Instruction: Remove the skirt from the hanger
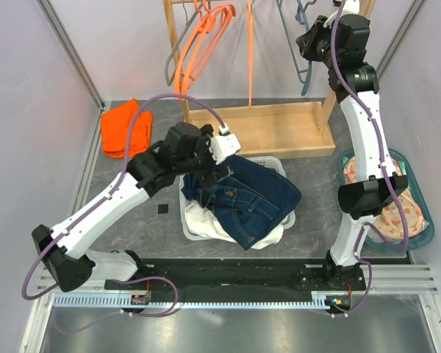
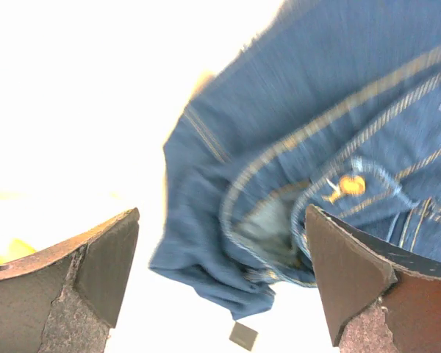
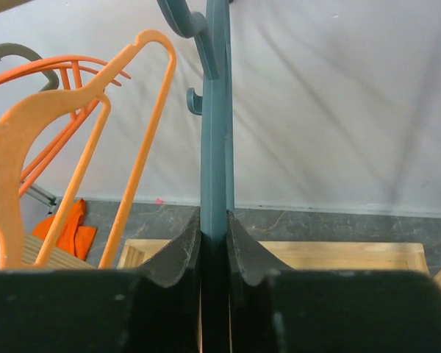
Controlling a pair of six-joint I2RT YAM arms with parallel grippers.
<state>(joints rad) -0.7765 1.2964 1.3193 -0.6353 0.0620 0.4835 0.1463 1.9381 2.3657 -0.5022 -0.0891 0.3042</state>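
Overhead, right pincer (image 3: 213,224) clamped on teal hanger (image 3: 217,110), top cut off; left pincer (image 2: 222,220) apart above blurred skirt (image 2: 338,95).

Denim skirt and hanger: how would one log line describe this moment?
right hand: shut on teal hanger | left hand: open over denim skirt | skirt: in white basket, off hanger

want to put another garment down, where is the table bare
Bare grey table lies between the white basket and the teal tray, and left of the basket in front of the orange cloth, under the left arm. Crowded: the basket, heaped with the denim skirt.
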